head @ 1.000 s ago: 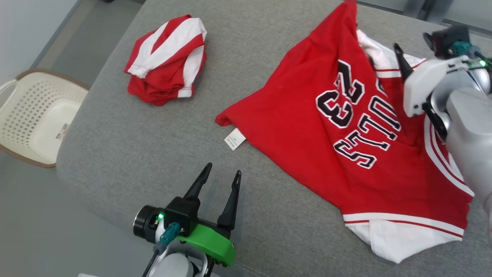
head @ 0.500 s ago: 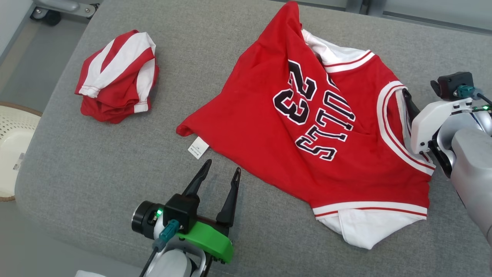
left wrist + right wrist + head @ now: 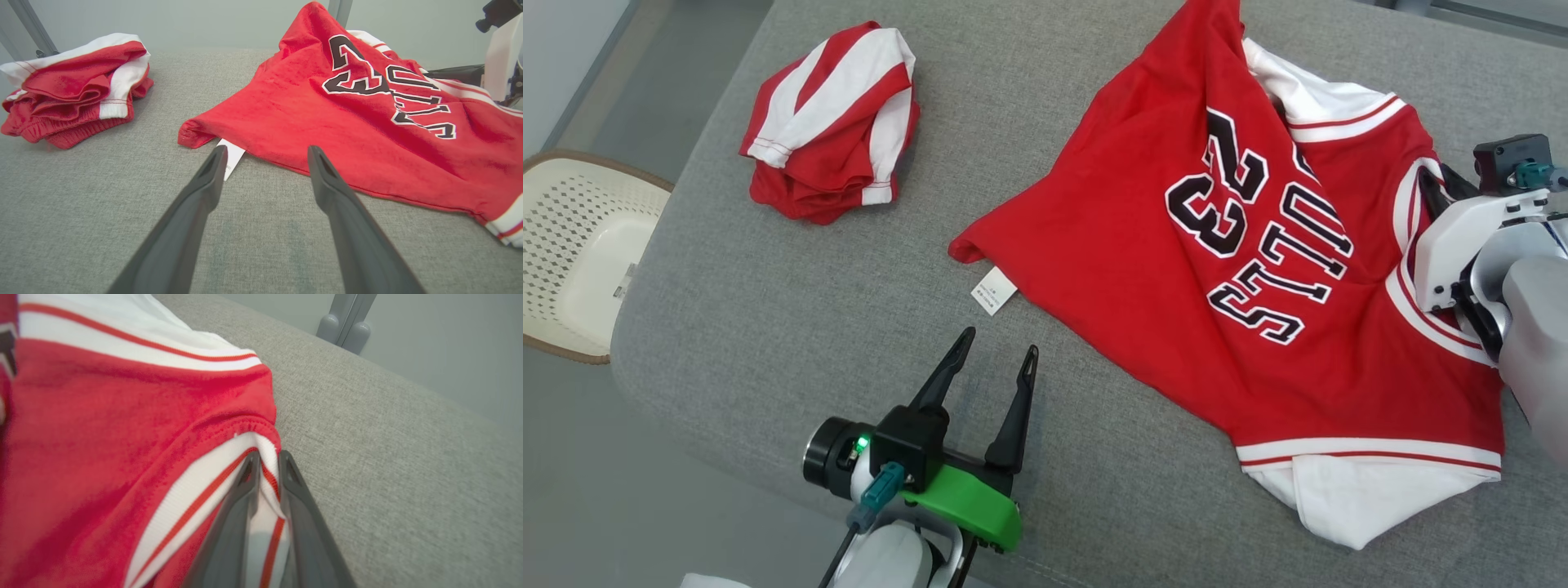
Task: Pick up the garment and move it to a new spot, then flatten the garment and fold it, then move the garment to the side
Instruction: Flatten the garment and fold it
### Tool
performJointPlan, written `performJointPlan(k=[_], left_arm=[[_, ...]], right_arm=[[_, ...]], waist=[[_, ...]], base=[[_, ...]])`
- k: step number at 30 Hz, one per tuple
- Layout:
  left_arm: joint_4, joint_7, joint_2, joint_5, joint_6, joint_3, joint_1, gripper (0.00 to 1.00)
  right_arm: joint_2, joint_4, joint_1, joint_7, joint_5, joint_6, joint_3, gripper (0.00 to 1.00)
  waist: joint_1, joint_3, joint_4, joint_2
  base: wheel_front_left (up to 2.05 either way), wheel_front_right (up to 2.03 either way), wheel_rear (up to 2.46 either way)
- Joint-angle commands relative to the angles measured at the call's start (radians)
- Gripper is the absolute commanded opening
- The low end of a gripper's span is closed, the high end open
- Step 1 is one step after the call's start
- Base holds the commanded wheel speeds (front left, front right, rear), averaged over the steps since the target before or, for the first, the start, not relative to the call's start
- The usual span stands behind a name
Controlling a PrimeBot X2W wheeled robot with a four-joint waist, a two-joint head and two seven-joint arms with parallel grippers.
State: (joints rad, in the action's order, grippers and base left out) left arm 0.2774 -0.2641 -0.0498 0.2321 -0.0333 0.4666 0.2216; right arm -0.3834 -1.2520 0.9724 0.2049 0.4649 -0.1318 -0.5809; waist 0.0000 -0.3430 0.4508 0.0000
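Grey fabric covers the table (image 3: pixel 768 310), and the red jersey (image 3: pixel 1176 310) sprawls across its right half, number side up, rumpled, with one corner and its white label (image 3: pixel 995 290) pointing toward the left claw (image 3: pixel 999 340). And there's the grab! The right claw (image 3: pixel 267 457) has its fingers pinched narrow on the white-and-red armhole trim at the jersey's right edge. The left claw hangs low over bare table just short of the cloth, spread wide and holding nothing.

So this looks like the very start: a grip is on, but the jersey lies fully on the table, not yet lifted. The move, the flattening, the fold and the shift aside all appear to be ahead. A folded red-and-white bundle (image 3: pixel 829 122) sits well apart at the far left, near a basket (image 3: pixel 572 245) on the floor.
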Motion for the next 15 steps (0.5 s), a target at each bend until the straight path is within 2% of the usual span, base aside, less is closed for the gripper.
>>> performJointPlan(k=[1,8,12,15], left_arm=[[-0.003,0.0,-0.002,-0.003,0.006,-0.001,0.003,1.0],[-0.005,0.0,-0.002,-0.007,0.008,-0.006,-0.003,1.0],[-0.007,0.0,-0.002,-0.01,0.0,0.003,0.008,1.0],[-0.005,0.0,-0.002,-0.019,-0.005,0.005,0.014,1.0]], right_arm=[[-0.019,-0.023,-0.012,-0.008,-0.015,0.002,-0.009,0.0],[-0.088,-0.031,0.045,0.029,-0.06,0.002,0.023,0.0],[-0.172,-0.036,0.086,0.047,-0.116,0.002,0.079,0.0],[-0.204,-0.038,0.098,0.052,-0.167,0.002,0.127,0.0]], waist=[[0.0,-0.005,0.008,0.0],[0.0,0.004,-0.001,0.0],[0.0,0.005,-0.002,0.0],[0.0,0.007,-0.008,0.0]], base=[[0.0,0.0,0.0],[0.0,0.0,0.0],[0.0,0.0,0.0],[0.0,0.0,0.0]])
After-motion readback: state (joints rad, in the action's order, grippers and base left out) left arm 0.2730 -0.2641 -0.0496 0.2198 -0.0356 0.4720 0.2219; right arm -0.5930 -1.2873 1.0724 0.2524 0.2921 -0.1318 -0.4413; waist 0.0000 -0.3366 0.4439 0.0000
